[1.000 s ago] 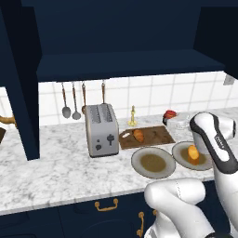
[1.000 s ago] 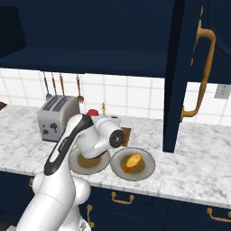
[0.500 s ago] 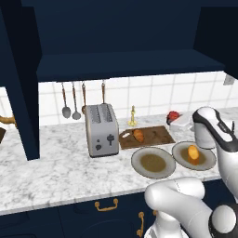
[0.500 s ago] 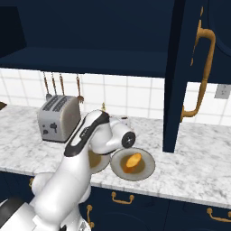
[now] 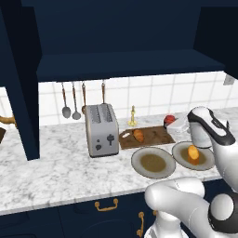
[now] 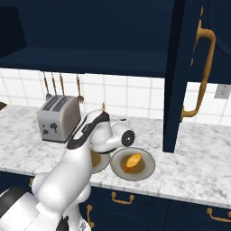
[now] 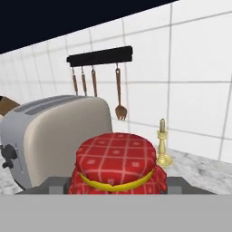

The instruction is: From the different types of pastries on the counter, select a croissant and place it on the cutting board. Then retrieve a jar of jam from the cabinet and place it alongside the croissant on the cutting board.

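The hand (image 7: pixel 117 188) is closed on the jar of jam (image 7: pixel 116 164); in the hand view its red checked lid sits square between the fingers, so the grip looks centred and worth leaving alone. In the left base view the jar (image 5: pixel 170 119) rides above the worktop (image 5: pixel 56 172) just off the cutting board's (image 5: pixel 155 137) 2 o'clock corner. The croissant (image 5: pixel 138 135) lies on the board toward its 9 o'clock end, near the handle, leaving bare wood at the 3 o'clock half. To finish well, I would carry the jar level toward 8 o'clock over that bare half, lower it upright until the base seats flat, then release, keeping clear of the croissant, the brass candlestick (image 5: pixel 133 116) at the board's 12 o'clock and the toaster (image 5: pixel 101 128) beyond.
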Motion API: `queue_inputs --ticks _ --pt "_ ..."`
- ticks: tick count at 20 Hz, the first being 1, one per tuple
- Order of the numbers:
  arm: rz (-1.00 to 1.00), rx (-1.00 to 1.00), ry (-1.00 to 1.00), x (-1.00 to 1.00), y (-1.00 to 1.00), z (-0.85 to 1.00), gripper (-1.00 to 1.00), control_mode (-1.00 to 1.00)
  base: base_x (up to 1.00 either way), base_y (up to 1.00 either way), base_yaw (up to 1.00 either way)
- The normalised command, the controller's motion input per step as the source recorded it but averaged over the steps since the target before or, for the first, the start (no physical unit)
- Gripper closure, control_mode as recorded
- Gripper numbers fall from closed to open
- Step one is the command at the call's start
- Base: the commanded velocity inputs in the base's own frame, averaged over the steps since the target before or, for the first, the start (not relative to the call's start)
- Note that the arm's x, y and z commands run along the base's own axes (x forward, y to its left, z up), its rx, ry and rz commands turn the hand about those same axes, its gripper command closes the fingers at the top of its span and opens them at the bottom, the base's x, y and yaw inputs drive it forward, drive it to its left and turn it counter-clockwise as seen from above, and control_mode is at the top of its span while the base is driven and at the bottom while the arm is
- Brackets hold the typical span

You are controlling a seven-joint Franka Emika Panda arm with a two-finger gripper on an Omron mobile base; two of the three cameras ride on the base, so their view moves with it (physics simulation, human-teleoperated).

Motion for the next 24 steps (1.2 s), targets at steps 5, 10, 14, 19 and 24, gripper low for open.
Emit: queue_inputs --ticks 5,10,14,19,24 --pt "0.00 -0.03 0.00 0.23 0.09 -0.26 1.00 -1.00 0.00 0.00 0.00" --pt "0.00 0.00 0.01 0.29 -0.15 -0.39 1.00 -1.00 0.00 0.00 0.00" --pt "0.00 0.00 0.00 0.24 -0.12 -0.38 1.00 -1.00 0.00 0.00 0.00" --pt "0.00 0.00 0.00 0.01 -0.07 -0.44 1.00 -1.00 0.00 0.00 0.00" --pt "0.00 0.00 0.00 0.20 0.00 -0.18 1.00 -1.00 0.00 0.00 0.00"
